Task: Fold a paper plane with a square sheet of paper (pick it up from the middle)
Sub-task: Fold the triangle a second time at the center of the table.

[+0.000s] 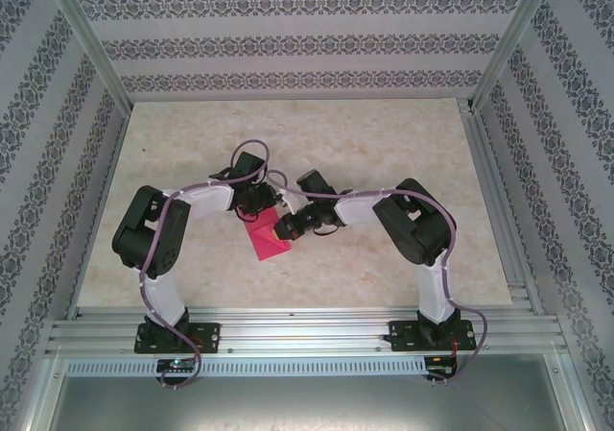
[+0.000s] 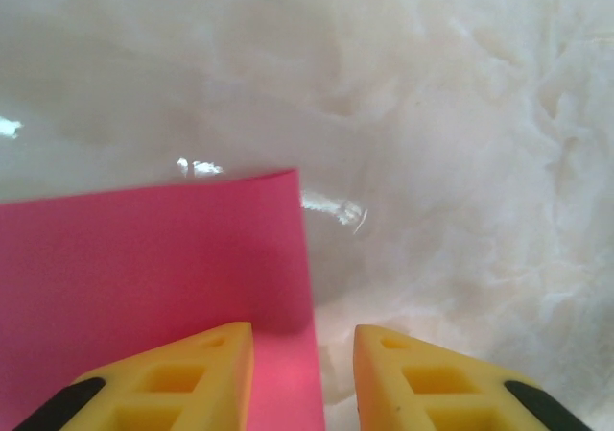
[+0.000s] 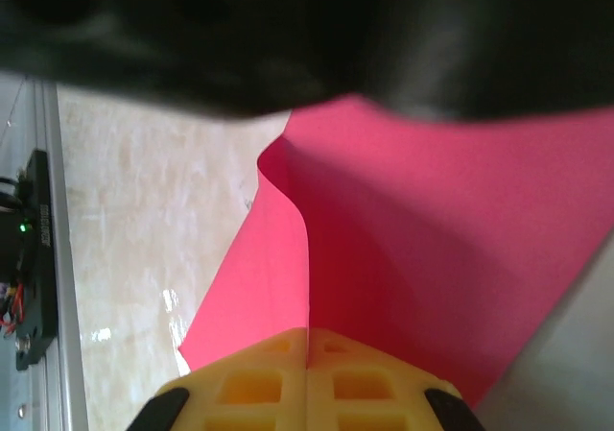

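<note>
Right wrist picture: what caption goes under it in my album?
Right gripper shut on the bent magenta-red sheet of paper over a pale marbled table.

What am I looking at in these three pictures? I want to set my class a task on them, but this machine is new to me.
Two robot arms stand bolted at the near edge of a pale table: the left arm and the right arm. The wide picture comes from a fixed camera above and behind them. The other two come from a camera on each wrist; the yellow shapes are that arm's own fingers. The bright thing is the square sheet of paper, bent, between the arms. The right gripper is shut on a fold of it. The left gripper is open, the paper's edge running into its gap.
</note>
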